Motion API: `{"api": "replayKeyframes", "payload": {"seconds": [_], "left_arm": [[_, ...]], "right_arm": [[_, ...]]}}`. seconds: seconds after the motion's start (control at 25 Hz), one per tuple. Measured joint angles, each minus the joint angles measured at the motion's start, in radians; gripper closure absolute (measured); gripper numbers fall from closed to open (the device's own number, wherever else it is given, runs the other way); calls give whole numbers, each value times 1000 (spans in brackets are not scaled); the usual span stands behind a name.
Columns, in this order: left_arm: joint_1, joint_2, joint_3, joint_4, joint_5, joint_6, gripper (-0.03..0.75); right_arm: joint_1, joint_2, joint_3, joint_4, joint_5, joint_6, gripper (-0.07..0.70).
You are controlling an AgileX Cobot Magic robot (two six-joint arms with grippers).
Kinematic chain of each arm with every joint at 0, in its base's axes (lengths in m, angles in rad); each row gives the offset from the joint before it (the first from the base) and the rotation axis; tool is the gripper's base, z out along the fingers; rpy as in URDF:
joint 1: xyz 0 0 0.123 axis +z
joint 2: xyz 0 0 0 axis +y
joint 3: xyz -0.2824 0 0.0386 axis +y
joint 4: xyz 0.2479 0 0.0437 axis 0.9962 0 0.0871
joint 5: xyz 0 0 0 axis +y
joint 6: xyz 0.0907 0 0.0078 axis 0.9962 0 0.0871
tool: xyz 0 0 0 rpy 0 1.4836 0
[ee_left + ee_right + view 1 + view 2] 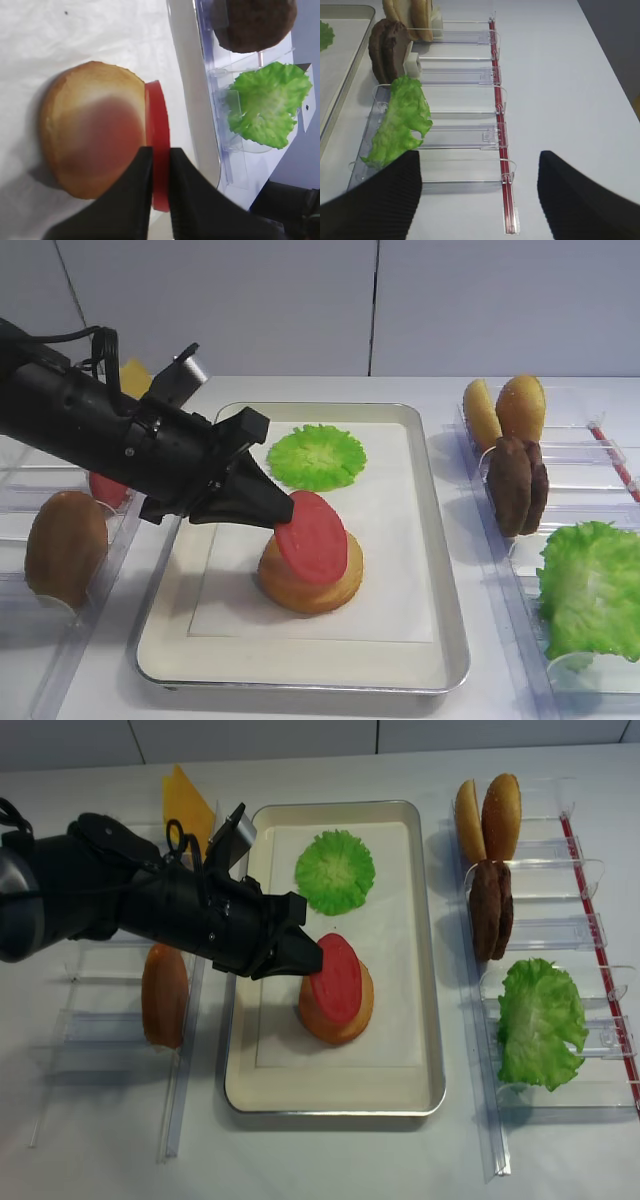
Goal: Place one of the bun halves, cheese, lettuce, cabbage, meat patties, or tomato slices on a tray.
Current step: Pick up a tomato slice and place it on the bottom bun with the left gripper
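Observation:
My left gripper (pixel 285 512) is shut on a red tomato slice (pixel 318 537), pinching its edge between both fingers (pixel 135 190). The slice is tilted, with its lower part against the top of a bun half (pixel 310 585) that lies on the paper-lined silver tray (pixel 430 640). In the left wrist view the tomato slice (pixel 157 125) stands edge-on beside the bun half (pixel 90 140). A frilly green leaf (pixel 318 455) lies at the tray's far end. My right gripper (pixel 479 155) is open in front of the near end of the right rack, with nothing in it.
The clear right rack (pixel 575 455) holds two bun halves (pixel 505 405), meat patties (pixel 518 483) and lettuce (pixel 592 590). The left rack holds a bun half (pixel 65 545), another tomato slice (pixel 105 490) and cheese (pixel 185 800). A red strip (pixel 502 150) runs along the right rack.

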Motion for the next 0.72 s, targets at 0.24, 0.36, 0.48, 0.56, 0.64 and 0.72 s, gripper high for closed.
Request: {"api": "replayKeyframes", "payload": {"seconds": [0.24, 0.36, 0.48, 0.56, 0.64, 0.72], "left_arm": [[0, 0, 0, 19, -10, 6, 648], [0, 0, 0, 30, -26, 6, 648], [0, 0, 0, 31, -35, 6, 648], [0, 0, 0, 32, -38, 6, 648], [0, 0, 0, 34, -40, 6, 648], [0, 0, 0, 34, -40, 6, 648]], "right_arm": [[0, 0, 0, 0, 0, 0, 104], [0, 0, 0, 0, 0, 0, 103], [0, 0, 0, 0, 0, 0, 103], [0, 0, 0, 0, 0, 0, 104], [0, 0, 0, 0, 0, 0, 103], [0, 0, 0, 0, 0, 0, 103]]}}
